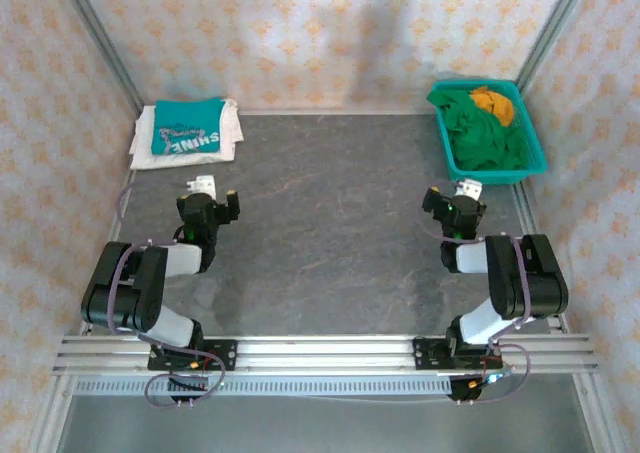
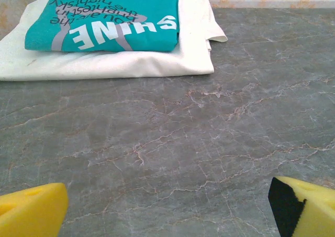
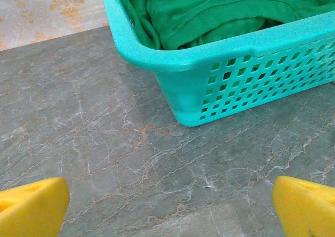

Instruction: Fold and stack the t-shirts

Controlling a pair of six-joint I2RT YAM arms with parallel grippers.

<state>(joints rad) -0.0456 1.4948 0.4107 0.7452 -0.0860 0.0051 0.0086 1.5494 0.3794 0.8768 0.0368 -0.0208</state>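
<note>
A folded teal t-shirt (image 1: 187, 129) (image 2: 107, 17) with white lettering lies on top of a folded white t-shirt (image 1: 225, 138) (image 2: 110, 64) at the table's far left corner. A crumpled deep-green t-shirt (image 1: 480, 133) (image 3: 209, 9) fills the teal basket (image 1: 530, 158) (image 3: 246, 75) at the far right. My left gripper (image 1: 211, 188) (image 2: 167, 205) hovers open over bare table, short of the stack. Nothing sits between the fingers of my right gripper (image 1: 455, 188) (image 3: 170, 205), which stands open just in front of the basket's near corner.
An orange cloth (image 1: 493, 101) lies in the basket behind the green shirt. The grey marbled table (image 1: 330, 223) stretches between the two arms. Patterned walls close the back and sides, and a metal rail (image 1: 320, 353) runs along the near edge.
</note>
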